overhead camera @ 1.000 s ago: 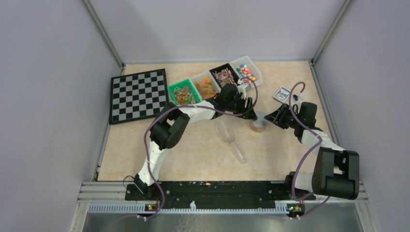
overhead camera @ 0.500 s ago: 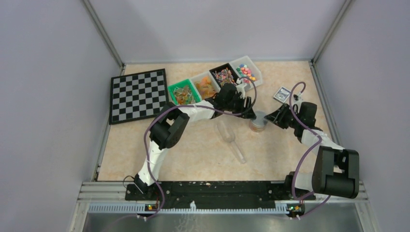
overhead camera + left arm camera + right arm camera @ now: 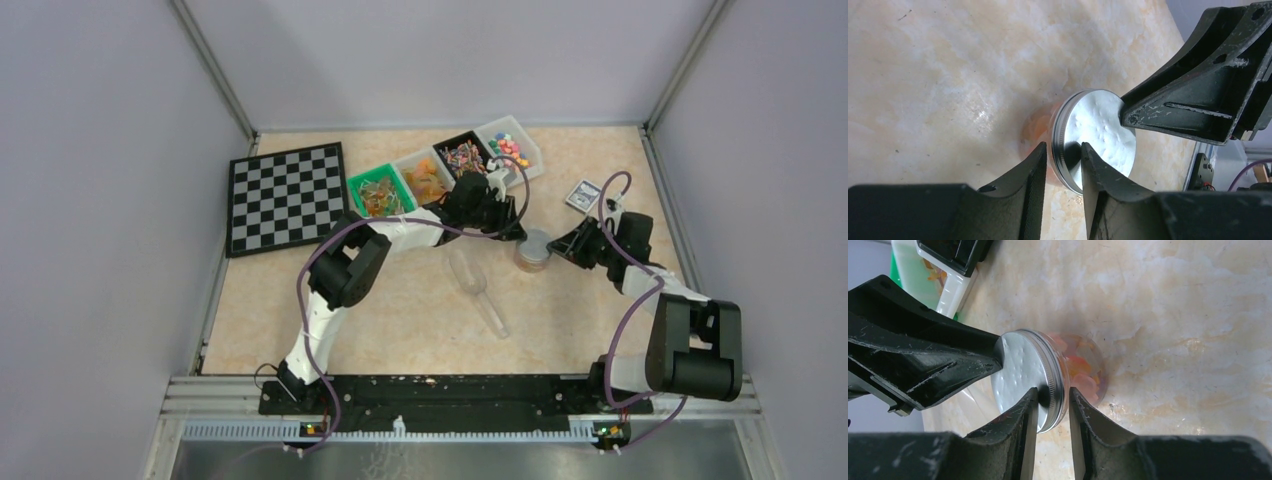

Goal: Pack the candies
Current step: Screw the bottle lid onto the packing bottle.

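Note:
A small clear jar (image 3: 535,264) of orange-red candies (image 3: 1083,367) stands mid-table under a silver screw lid (image 3: 536,243). My left gripper (image 3: 510,228) reaches it from the left. In the left wrist view its fingers (image 3: 1063,150) are closed to a narrow gap astride the lid's (image 3: 1103,135) rim. My right gripper (image 3: 562,247) reaches in from the right. In the right wrist view its fingers (image 3: 1053,392) pinch the opposite edge of the lid (image 3: 1020,367). The clear scoop (image 3: 472,278) lies empty on the table, left of the jar.
Four candy bins stand in a row at the back: green (image 3: 378,192), clear (image 3: 428,178), black (image 3: 462,155) and white (image 3: 508,145). A chessboard (image 3: 285,195) lies at the back left. A small card packet (image 3: 583,193) lies at the back right.
My left gripper has shifted slightly toward the back of the table. The lid's grey top now shows more, with less orange visible beneath it.

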You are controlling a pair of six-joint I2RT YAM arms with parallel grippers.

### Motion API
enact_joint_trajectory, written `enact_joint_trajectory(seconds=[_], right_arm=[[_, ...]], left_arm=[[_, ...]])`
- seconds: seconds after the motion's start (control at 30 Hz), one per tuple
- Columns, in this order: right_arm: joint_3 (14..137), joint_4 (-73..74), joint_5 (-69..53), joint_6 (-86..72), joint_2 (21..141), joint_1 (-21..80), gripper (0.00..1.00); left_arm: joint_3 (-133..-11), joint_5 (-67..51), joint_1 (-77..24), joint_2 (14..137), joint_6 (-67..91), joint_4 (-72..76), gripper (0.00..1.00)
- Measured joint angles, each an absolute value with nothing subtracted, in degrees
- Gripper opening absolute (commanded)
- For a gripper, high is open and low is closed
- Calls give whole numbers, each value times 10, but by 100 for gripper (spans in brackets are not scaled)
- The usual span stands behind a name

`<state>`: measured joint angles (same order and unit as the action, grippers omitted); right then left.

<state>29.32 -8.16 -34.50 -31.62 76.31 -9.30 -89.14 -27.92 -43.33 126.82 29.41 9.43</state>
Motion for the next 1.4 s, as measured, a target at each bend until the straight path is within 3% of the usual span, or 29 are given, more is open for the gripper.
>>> enact_joint_trajectory(seconds=[0.8,0.93,1.03,1.4], right_arm=[[277,-144,-356,-341,781,-96,21],[278,-139,-358,-343,778,-96,35],[277,-129,-369,-350,770,-96,38],[262,-94,-397,-349,734,-95,28]], left_arm=[[-866,-283,-432,1266,316,134,34],[-861,-286,-432,1266,318,141,33],[-854,-289,-431,1265,324,150,33],[-853,-296,-429,1265,334,153,32]])
